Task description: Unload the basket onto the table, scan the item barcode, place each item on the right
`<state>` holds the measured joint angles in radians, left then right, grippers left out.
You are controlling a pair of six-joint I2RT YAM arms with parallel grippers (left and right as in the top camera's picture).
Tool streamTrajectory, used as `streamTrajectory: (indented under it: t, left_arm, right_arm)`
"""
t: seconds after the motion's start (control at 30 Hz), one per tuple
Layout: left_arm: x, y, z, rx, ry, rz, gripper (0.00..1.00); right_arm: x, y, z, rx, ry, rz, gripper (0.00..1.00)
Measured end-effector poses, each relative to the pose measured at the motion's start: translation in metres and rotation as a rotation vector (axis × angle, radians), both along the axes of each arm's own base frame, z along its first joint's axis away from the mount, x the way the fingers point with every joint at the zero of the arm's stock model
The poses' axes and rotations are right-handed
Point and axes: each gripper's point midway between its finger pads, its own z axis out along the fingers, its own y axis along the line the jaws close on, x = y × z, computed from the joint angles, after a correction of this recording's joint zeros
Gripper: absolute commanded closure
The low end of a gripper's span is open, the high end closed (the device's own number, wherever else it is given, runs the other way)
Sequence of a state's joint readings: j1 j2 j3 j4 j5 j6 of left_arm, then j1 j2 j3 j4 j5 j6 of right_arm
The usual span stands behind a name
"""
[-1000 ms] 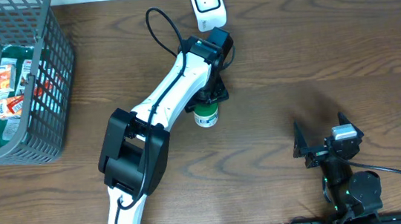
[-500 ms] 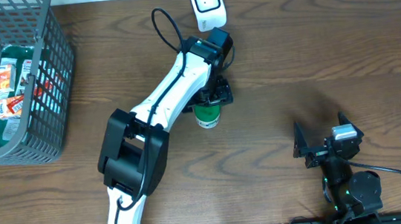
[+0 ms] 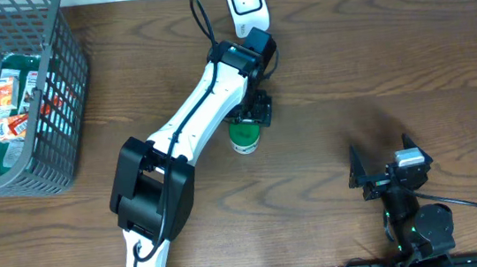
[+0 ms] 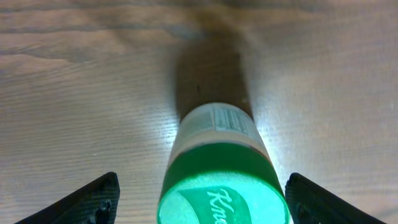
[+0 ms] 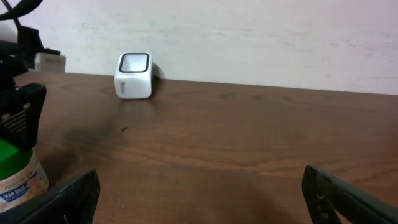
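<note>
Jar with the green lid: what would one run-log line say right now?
jar: upright on table, near scanner | left tool: open, fingers either side, not touching | right tool: open, far from jar

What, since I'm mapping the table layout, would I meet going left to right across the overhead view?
Basket, jar with the green lid, right tool. The scanner overlaps the jar sideways, so it is left out.
</note>
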<state>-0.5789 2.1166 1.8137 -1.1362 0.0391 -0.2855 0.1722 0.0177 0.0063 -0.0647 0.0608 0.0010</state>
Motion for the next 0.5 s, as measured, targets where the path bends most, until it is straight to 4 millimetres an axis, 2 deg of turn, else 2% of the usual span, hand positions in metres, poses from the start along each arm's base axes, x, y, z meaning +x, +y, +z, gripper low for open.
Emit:
streamTrajectory:
  t: [0.17,0.5]
  left_arm:
    - [-0.010,0.002,0.000,0.007,0.042,-0.066,0.01]
    - [-0.023,0.009,-0.013,0.025,0.094,-0.138,0.01]
  right_arm:
    - [0.000,0.000,0.000,0.000,0.000,0.000,0.01]
    - [0.000,0.000,0.000,0.000,0.000,0.000,0.01]
